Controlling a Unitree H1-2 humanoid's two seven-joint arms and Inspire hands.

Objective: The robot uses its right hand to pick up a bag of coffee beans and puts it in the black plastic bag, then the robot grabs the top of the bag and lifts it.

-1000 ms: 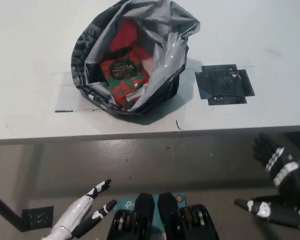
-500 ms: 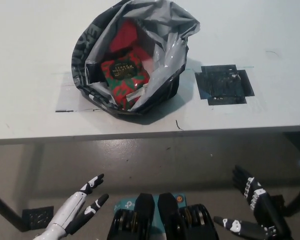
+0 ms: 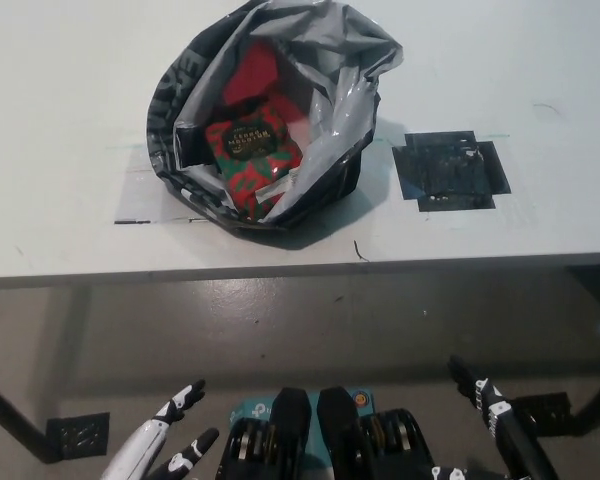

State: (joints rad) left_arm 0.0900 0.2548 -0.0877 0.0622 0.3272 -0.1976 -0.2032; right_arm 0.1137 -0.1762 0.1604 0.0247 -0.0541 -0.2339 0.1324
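A black plastic bag (image 3: 180,90) with a grey inside stands open on the white table (image 3: 60,120). Inside it lies a red and green bag of coffee beans (image 3: 250,150), label up. My black right hand (image 3: 495,425) hangs low at the bottom right, below the table edge, fingers spread and holding nothing. The white left hand (image 3: 165,450) rests at the bottom left, fingers apart and empty. Both hands are well away from the bag.
A black tape square (image 3: 450,170) marks the table to the right of the bag. A table leg (image 3: 10,415) runs at the lower left over the grey floor. Thin tape lines sit left of the bag.
The right hand has dropped from beside the table edge down toward the bottom of the picture. The left hand has only shifted slightly. The bag and coffee beans stay put.
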